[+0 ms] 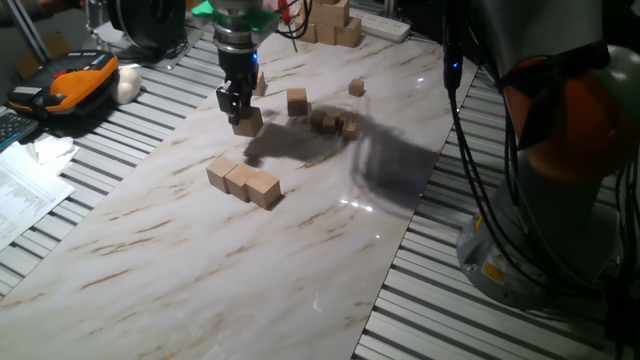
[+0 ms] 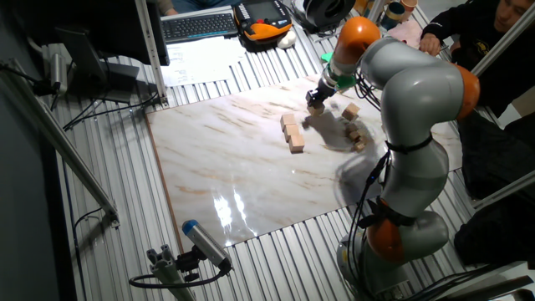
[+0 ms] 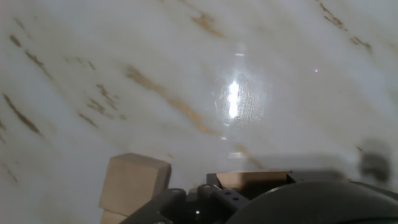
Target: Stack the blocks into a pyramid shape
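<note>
Jaws of the gripper (image 1: 241,103) pinch one tan block (image 1: 248,122), which hangs tilted just above the marble bench (image 1: 200,260). Three blocks (image 1: 244,182) lie touching in a diagonal row on the bench, nearer the camera in one fixed view. A fifth block (image 1: 297,102) stands alone beyond the gripper, and a sixth (image 1: 259,84) shows partly behind it. Small tan cubes (image 1: 334,123) cluster to the right. Hand view: two tan block faces show, one (image 3: 134,180) at lower left, one (image 3: 255,180) just above the dark gripper body.
</note>
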`<state>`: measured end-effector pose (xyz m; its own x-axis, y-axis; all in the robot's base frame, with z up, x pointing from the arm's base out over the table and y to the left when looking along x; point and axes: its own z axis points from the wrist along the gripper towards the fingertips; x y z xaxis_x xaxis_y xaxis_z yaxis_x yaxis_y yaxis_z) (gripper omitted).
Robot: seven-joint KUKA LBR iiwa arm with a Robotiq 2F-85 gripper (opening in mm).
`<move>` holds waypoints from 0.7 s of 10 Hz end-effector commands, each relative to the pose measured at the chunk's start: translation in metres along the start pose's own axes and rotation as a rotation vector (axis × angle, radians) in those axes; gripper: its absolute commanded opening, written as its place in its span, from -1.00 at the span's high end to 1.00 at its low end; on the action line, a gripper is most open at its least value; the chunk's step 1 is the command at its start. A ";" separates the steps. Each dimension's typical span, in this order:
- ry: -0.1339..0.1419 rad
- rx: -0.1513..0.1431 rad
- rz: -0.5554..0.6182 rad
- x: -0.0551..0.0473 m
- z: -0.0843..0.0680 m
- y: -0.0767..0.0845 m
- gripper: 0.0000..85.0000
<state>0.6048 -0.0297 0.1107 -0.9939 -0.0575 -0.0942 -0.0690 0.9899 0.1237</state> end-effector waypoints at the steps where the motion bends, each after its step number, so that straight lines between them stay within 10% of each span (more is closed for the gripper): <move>1: -0.001 0.004 0.020 0.004 0.000 0.016 1.00; 7: -0.006 0.010 0.103 0.035 0.006 0.071 1.00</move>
<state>0.5650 0.0398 0.1095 -0.9952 0.0454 -0.0868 0.0344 0.9917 0.1236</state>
